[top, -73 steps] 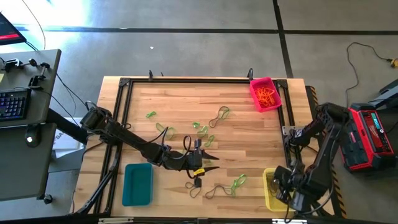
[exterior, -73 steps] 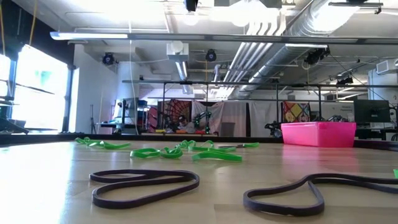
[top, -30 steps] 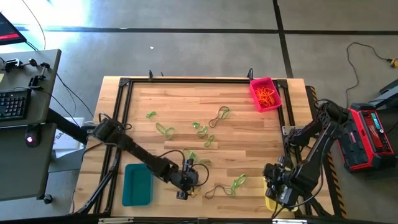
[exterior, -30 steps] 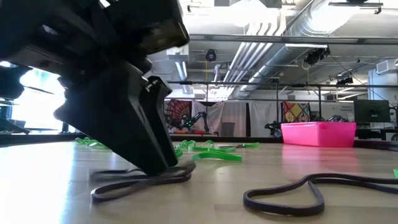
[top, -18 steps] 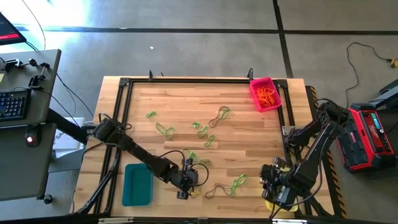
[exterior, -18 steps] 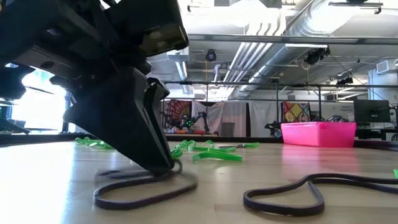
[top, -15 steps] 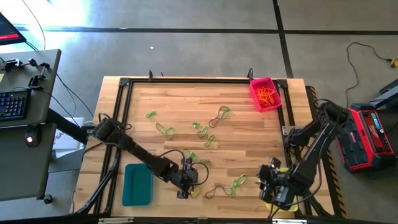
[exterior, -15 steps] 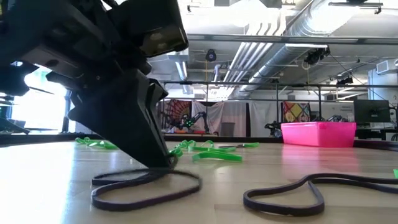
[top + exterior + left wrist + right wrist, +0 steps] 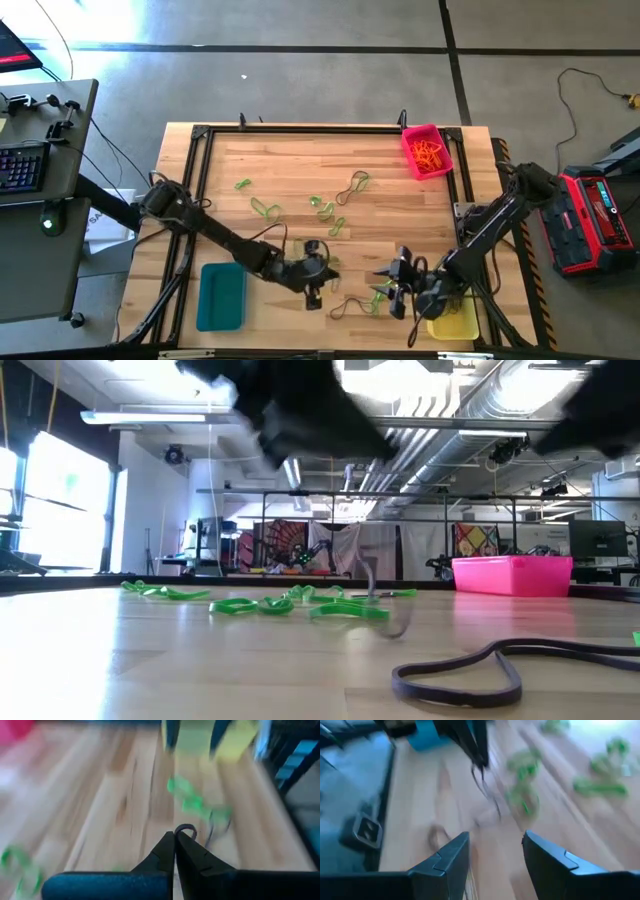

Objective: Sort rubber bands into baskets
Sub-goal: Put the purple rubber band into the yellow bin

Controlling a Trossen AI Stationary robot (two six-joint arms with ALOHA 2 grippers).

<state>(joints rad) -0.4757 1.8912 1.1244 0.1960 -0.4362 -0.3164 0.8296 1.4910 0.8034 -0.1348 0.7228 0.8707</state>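
Dark rubber band (image 9: 186, 830) between left gripper (image 9: 174, 840) fingertips

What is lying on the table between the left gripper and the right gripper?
In the high view, a dark band and green bands lie between the left gripper and right gripper.

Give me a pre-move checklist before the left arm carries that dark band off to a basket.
1. Left gripper shut on the dark rubber band: ok.
2. Band lifted off the table: ok, it dangles in the low view.
3. Teal basket beside the left arm, unobstructed: ok.
4. Right gripper open, clear of the left arm's path: cannot tell, it hovers close by over the green bands.
5. Second dark band lying separate from the lifted one: ok.
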